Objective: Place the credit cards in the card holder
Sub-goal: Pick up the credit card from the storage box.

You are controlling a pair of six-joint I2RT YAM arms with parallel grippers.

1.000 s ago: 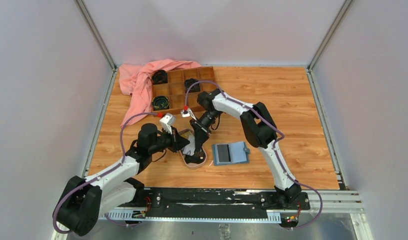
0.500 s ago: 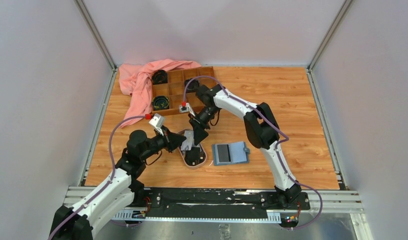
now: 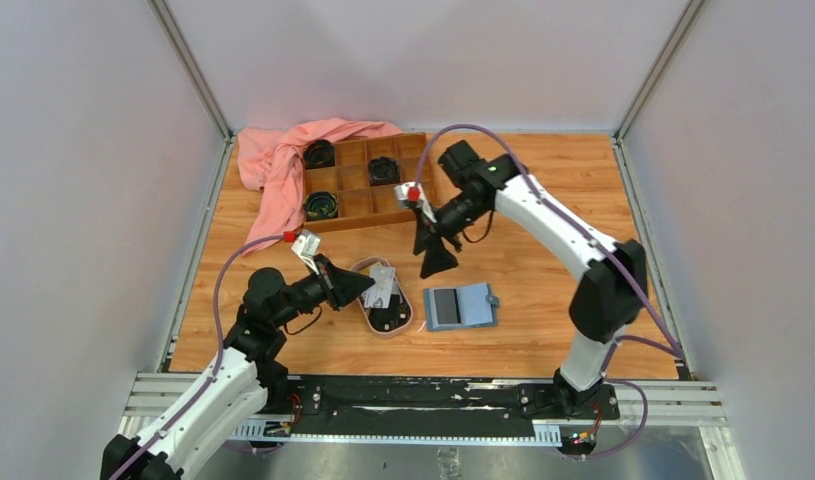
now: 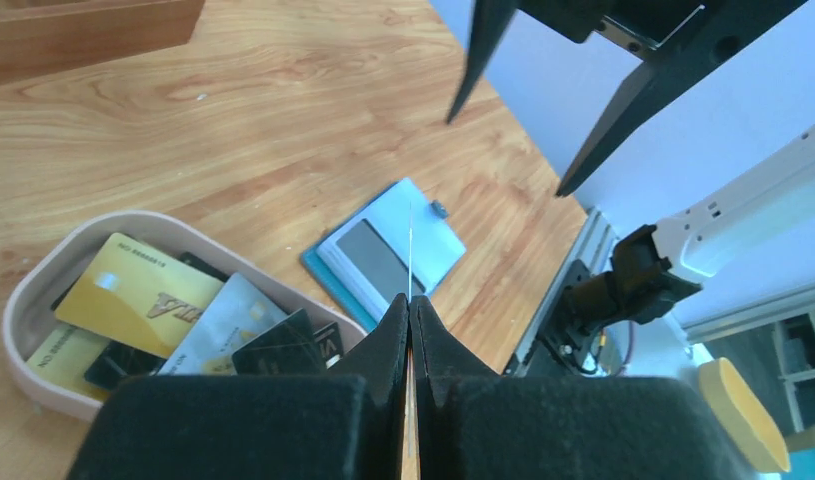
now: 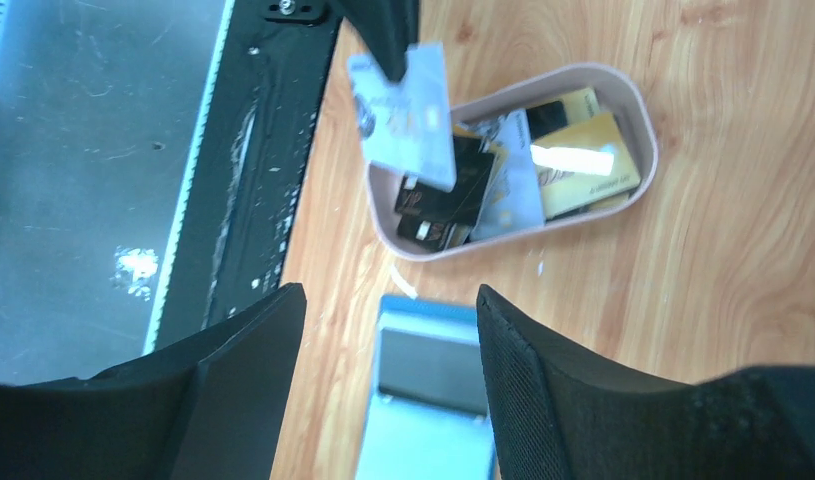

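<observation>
Left gripper (image 3: pixel 368 288) is clamped shut on one thin pale grey-white plastic card (image 5: pixel 408 120), seen edge-on from the left wrist, held over the pink oval smooth-walled dish (image 3: pixel 391 335). Change: a second ago the right gripper was on this card too; it has since let go and pulled up and back. The left now holds it alone, so the handoff to the right looks still to come and insertion not yet begun. The other credit cards (image 4: pixel 133 300), glossy rigid yellow-gold, black and grey, lie overlapped in the dish. Just right of it lies the small squarish blue folding wallet (image 3: pixel 461 306), open flat, dark grey panel up. Beyond hovers the right gripper (image 3: pixel 435 262), jaws wide, empty. Far back: brown wooden compartment tray (image 3: pixel 353 224) and crumpled pink cloth (image 3: pixel 278 165).
</observation>
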